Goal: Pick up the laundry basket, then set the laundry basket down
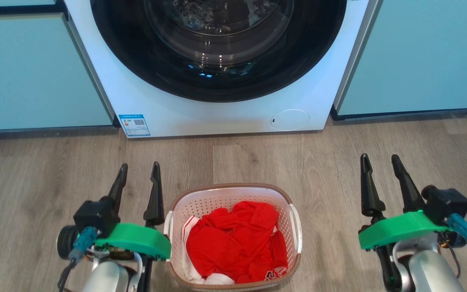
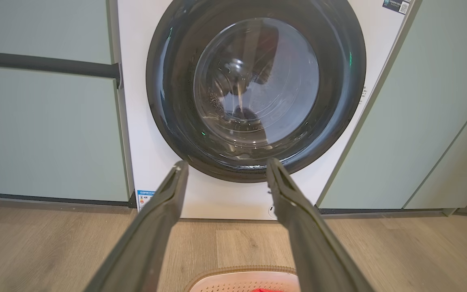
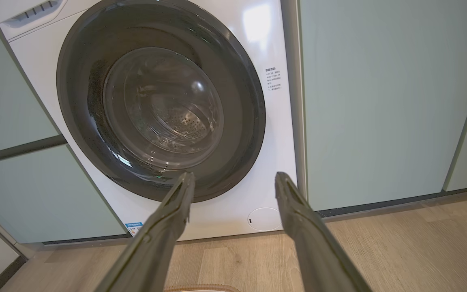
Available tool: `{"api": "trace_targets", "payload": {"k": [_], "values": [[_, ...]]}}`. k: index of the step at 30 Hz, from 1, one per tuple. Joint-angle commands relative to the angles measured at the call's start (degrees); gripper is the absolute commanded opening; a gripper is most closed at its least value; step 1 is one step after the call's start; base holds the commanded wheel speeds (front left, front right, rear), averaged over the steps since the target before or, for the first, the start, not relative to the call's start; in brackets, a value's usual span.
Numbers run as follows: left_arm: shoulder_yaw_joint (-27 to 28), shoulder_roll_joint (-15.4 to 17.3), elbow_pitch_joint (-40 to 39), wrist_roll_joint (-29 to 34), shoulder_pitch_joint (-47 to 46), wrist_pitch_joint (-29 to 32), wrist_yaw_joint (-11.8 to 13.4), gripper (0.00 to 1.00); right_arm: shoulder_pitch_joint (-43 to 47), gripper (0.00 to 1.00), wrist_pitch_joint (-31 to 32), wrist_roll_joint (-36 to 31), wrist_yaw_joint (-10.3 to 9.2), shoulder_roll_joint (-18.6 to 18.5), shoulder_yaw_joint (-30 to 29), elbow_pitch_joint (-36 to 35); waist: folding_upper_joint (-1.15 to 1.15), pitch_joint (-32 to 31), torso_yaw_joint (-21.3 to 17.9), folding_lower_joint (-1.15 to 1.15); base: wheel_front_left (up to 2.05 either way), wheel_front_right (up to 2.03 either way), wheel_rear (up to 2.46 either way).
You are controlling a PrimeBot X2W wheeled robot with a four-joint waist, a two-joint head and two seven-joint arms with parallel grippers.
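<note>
The laundry basket sits between two spread, empty pincers. The left pincer is just beside it; the right pincer lies farther off.

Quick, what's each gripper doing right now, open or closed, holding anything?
Left gripper: open, holding nothing.
Right gripper: open, holding nothing.

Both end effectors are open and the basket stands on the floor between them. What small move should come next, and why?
Probably move the right end effector inward, toward the right handle of the laundry basket. The left end effector is close beside the left handle, but the right one stands well apart from the basket. Both are open and hold nothing.
</note>
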Motion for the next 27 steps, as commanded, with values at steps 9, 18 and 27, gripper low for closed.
{"api": "trace_targets", "payload": {"k": [9,18,27], "values": [[2.1,0.0,0.4,-1.4,-2.5,-0.3,-0.6,1.0,-1.5,1.0,-0.5,-0.1,0.4,0.0,0.9,-2.4,0.0,-0.1,0.0,0.0,0.0,0.0,0.0],[2.1,0.0,0.4,-2.0,-2.6,-0.3,-0.6,1.0,-1.5,1.0,-0.5,-0.3,0.4,0.0,0.9,-2.0,0.0,-0.4,-0.2,0.0,0.0,0.0,0.0],[-0.1,0.0,1.9,-2.8,0.0,0.0,-1.3,0.0,0.0,0.0,0.0,-0.1,0.0,0.0,0.0,-0.2,0.0,-0.6,-0.2,0.0,0.0,0.0,0.0]]}}
